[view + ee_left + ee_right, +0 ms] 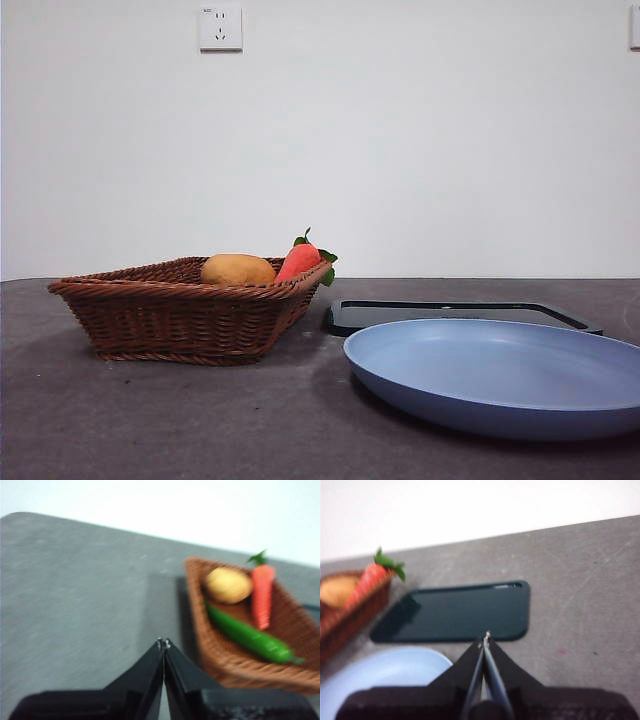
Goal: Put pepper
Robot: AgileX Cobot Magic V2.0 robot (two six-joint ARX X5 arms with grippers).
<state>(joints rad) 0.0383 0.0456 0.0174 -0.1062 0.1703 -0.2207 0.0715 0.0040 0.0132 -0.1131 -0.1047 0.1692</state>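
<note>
Nearest the low front camera sits the blue plate (500,375), its rim running off the picture's right edge, and I will place everything else from the wicker basket (185,315). Neither of my arms shows in that front view. From my left wrist camera, my left gripper (163,642) has its two black jaws pressed tip to tip with nothing between them, hanging over bare grey table (75,590) just outside one long wall of the basket; that side of the basket is open tabletop out to the table's far edge. Inside the basket lies the pepper (248,635), long and dark green, stretched along the floor close to the wall nearest my left gripper, its tapered tip toward one corner. Beside it, also in the basket, are a yellow-brown potato (229,585) touching or nearly touching the pepper's other end, and a red-orange carrot (262,595) whose leafy top pokes above the rim. My right gripper (485,639) is likewise closed and empty, poised short of a black tray (460,612) that lies flat on the table beyond the basket's carrot end, with the plate next to it. Past the tray, away from the basket, the table is bare grey surface up to its back edge.
</note>
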